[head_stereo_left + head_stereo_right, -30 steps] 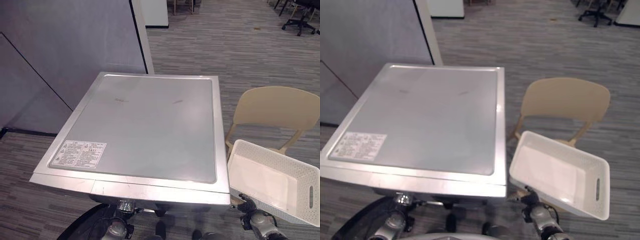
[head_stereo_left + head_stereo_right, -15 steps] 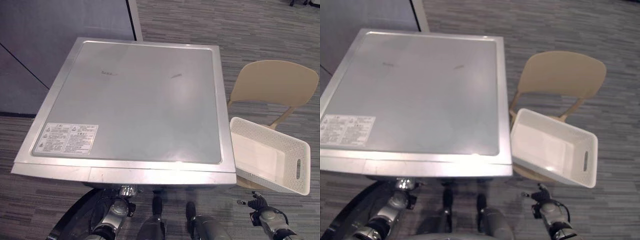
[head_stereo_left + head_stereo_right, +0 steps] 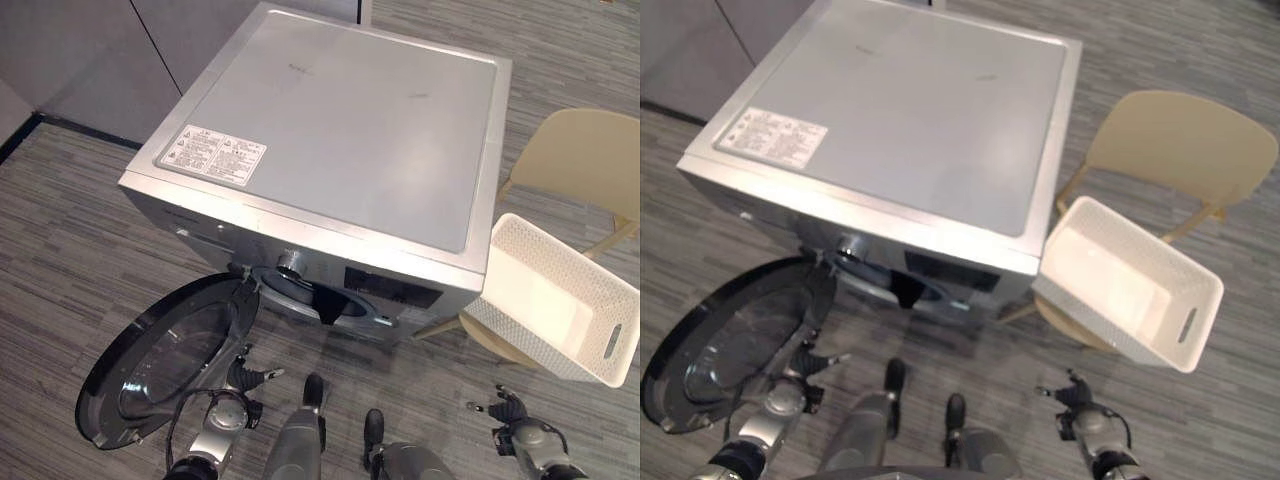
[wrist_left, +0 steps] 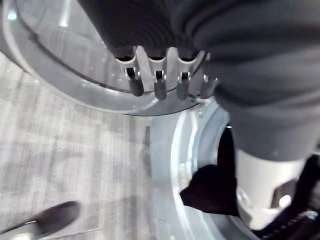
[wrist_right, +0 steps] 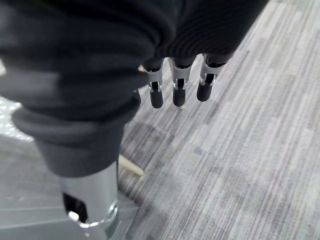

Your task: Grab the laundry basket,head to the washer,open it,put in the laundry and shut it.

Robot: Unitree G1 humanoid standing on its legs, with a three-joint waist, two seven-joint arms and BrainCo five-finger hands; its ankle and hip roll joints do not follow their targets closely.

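Observation:
The silver washer point(image 3: 340, 110) stands with its round glass door point(image 3: 165, 360) swung wide to the left. Dark laundry point(image 3: 330, 304) shows in the drum opening, and again in the left wrist view as a dark cloth point(image 4: 210, 192) inside the drum rim. The white laundry basket point(image 3: 545, 305) rests empty on a beige chair point(image 3: 585, 150) to the washer's right. My left hand point(image 3: 243, 380) hangs beside the door's inner edge with its fingers point(image 4: 160, 85) straight, holding nothing. My right hand point(image 3: 507, 408) is low over the carpet below the basket, its fingers point(image 5: 175, 85) straight and empty.
Grey striped carpet point(image 3: 60, 240) surrounds the washer. A grey partition wall point(image 3: 90, 50) stands behind it on the left. A chair leg point(image 5: 131, 167) stands close to my right hand.
The whole picture has shifted as the camera moved, so the washer's front, drum opening and open door have come into view. The basket stays on the chair.

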